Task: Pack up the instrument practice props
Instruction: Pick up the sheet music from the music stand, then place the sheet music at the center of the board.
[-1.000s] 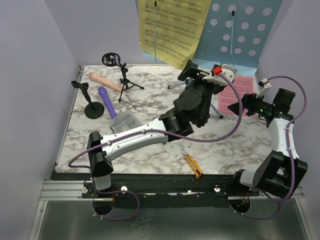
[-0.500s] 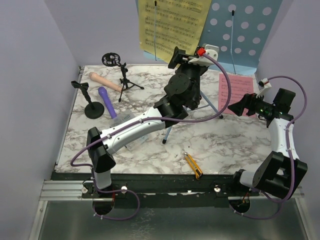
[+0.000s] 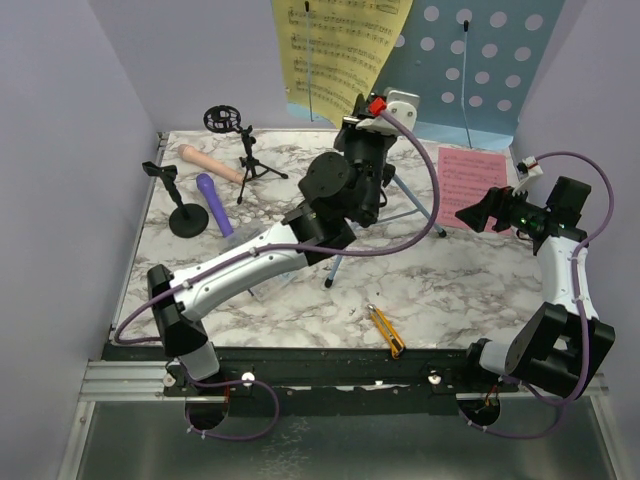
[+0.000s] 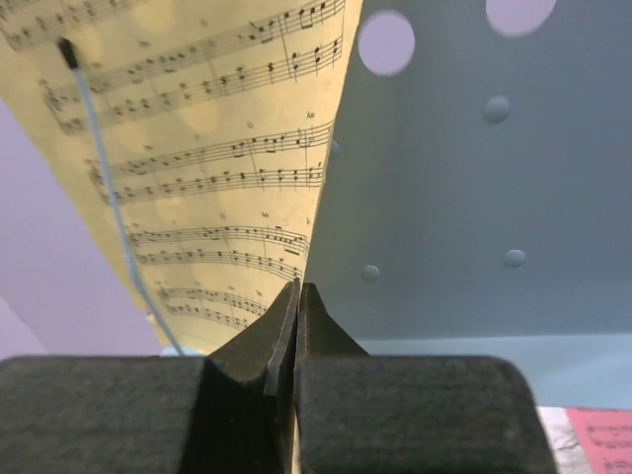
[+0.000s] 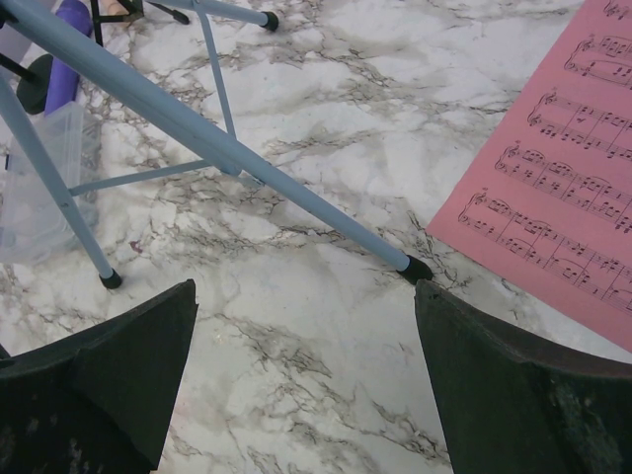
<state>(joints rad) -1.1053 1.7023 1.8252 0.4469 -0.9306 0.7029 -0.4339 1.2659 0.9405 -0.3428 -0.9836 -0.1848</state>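
The yellow sheet-music page (image 3: pixel 335 50) leans on the light-blue perforated music rack (image 3: pixel 480 70) at the back. My left gripper (image 3: pixel 352 108) is raised to the page's lower right edge. In the left wrist view its jaws (image 4: pixel 298 286) stand pressed together on the edge of the yellow page (image 4: pixel 197 148), beside the rack (image 4: pixel 474 197). My right gripper (image 5: pixel 306 296) hangs open over bare marble, close to a tripod leg's foot (image 5: pixel 415 269) and the pink page (image 5: pixel 563 178). The beige microphone (image 3: pixel 205 162), purple microphone (image 3: pixel 214 203) and two black mic mounts (image 3: pixel 185 215) (image 3: pixel 240 150) sit at the left.
A yellow-and-black utility knife (image 3: pixel 385 330) lies near the front edge. A clear plastic box (image 5: pixel 39 188) sits by the tripod legs, mostly under my left arm in the top view. Lilac walls close in the table on three sides.
My left arm rose and swung left to the yellow page's lower edge, and its jaws went from open to shut there. The page shifted slightly left. The right arm stayed still.
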